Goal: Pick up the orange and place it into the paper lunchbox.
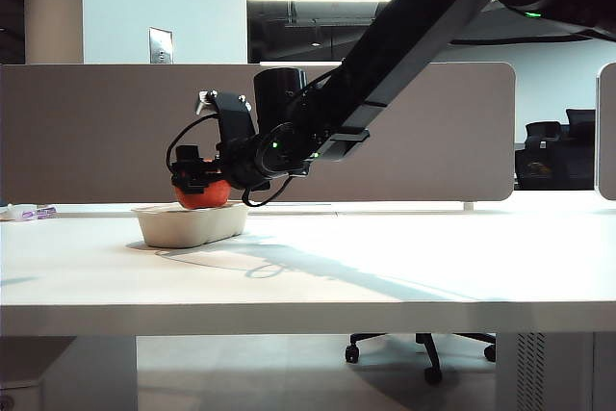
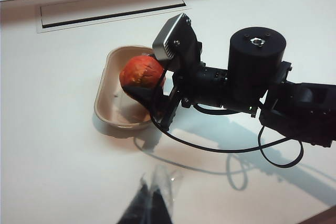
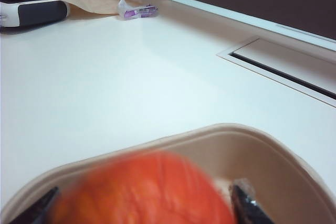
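Jaws of the right gripper point(image 3: 144, 205) stand on either side of the orange point(image 3: 144, 192), which sits low over the paper lunchbox point(image 3: 283, 156); the fruit is blurred in the right wrist view, so I cannot tell whether the fingers press it or have parted from it. From the side, the orange point(image 1: 203, 193) shows just above the rim of the paper lunchbox point(image 1: 190, 223), with the right gripper point(image 1: 197, 178) over it. The sound way to finish, I judge, is to let the fruit settle on the tray floor, spread the fingers fully, then lift straight up so that neither finger catches the flared rim or drags the light tray along. Seen from the left wrist, the orange point(image 2: 142, 74) lies toward one end of the tray point(image 2: 107, 106), so it may roll a little once freed. The left gripper point(image 2: 149, 203) hangs well apart, only its dark tips in view and close together, holding nothing. Farther off lie a small purple-marked wrapper point(image 3: 136, 10), a dark-and-white device point(image 3: 29, 9) and a cable hatch point(image 3: 283, 66) in the table point(image 1: 385, 257); none blocks the way.
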